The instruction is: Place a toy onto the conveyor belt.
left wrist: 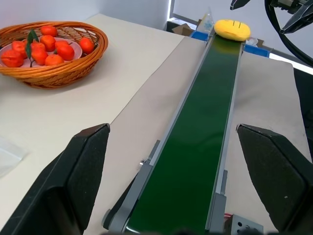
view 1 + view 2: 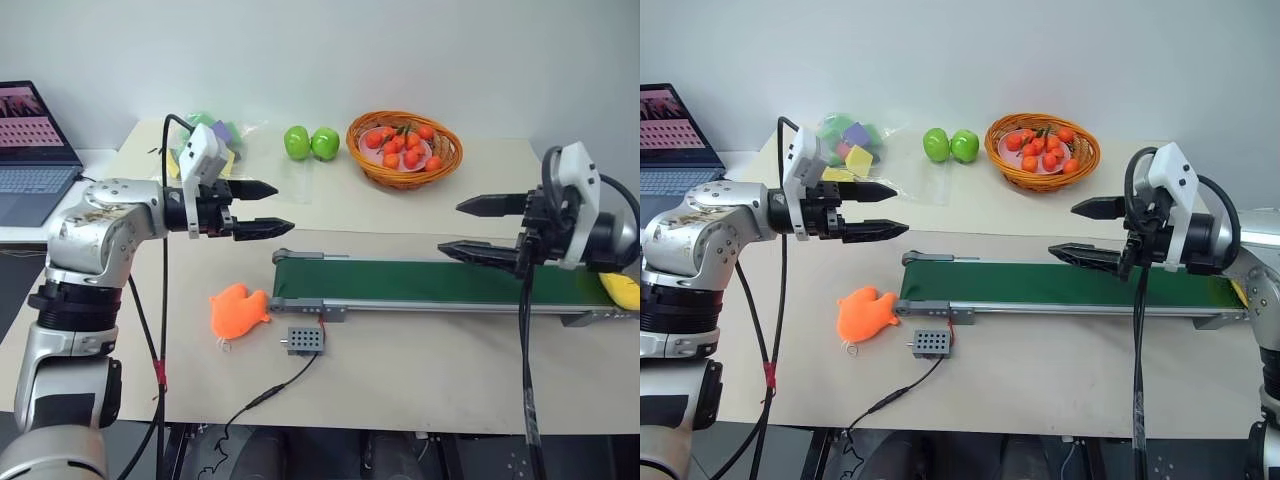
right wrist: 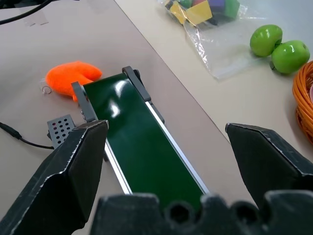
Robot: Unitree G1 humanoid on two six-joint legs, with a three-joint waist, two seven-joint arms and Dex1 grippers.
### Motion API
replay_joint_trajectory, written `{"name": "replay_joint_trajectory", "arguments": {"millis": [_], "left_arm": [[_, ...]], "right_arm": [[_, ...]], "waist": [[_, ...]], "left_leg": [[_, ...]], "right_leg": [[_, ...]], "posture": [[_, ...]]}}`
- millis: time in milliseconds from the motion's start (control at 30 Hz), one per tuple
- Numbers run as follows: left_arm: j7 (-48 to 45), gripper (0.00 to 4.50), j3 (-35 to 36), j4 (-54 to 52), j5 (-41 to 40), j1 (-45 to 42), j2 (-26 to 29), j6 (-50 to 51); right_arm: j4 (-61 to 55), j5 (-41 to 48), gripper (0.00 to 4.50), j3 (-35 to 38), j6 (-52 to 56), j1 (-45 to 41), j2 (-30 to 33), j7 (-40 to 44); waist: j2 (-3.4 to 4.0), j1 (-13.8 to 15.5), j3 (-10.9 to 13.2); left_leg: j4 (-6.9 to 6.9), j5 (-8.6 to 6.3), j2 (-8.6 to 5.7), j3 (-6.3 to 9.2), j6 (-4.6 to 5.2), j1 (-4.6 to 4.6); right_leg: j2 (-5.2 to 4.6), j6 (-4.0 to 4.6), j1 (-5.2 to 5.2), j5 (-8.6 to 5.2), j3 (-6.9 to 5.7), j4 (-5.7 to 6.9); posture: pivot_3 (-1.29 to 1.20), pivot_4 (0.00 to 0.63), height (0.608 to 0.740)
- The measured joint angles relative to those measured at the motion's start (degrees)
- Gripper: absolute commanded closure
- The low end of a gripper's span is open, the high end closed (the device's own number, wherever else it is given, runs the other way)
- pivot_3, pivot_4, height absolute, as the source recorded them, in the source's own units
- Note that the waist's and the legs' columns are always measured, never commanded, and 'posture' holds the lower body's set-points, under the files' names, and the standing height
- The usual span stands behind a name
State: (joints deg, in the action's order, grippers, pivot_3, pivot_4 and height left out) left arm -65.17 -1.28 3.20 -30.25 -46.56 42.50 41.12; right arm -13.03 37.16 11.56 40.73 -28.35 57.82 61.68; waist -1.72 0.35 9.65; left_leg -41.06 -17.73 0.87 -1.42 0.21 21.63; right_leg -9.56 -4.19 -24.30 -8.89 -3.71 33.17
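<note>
Toy (image 2: 621,289), the yellow lemon plush, lies on the conveyor belt's (image 2: 420,282) far right end, at about 4 o'clock from the right gripper (image 2: 478,228) and just beyond it. Both the right gripper and the left gripper (image 2: 262,209) hover above the worktop (image 2: 420,370) with fingers spread wide, holding nothing. The left one is at the belt's opposite end, well apart from the toy.

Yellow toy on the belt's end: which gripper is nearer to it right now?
Right. The right gripper hovers open above the conveyor belt, near the end where the yellow toy lies. The left gripper hovers open beyond the belt's opposite end.
</note>
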Motion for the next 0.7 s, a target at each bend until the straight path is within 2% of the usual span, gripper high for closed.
{"name": "replay_joint_trajectory", "arguments": {"millis": [700], "left_arm": [[0.46,0.08,0.08,0.00,-0.06,0.00,-0.18,0.04]], "right_arm": [[0.04,-0.06,0.00,-0.28,0.00,-0.27,-0.01,-0.27]], "waist": [[0.00,0.00,0.00]], "left_leg": [[0.00,0.00,0.00,0.00,0.00,0.00]], "right_leg": [[0.00,0.00,0.00,0.00,0.00,0.00]], "posture": [[0.00,0.150,0.738]]}}
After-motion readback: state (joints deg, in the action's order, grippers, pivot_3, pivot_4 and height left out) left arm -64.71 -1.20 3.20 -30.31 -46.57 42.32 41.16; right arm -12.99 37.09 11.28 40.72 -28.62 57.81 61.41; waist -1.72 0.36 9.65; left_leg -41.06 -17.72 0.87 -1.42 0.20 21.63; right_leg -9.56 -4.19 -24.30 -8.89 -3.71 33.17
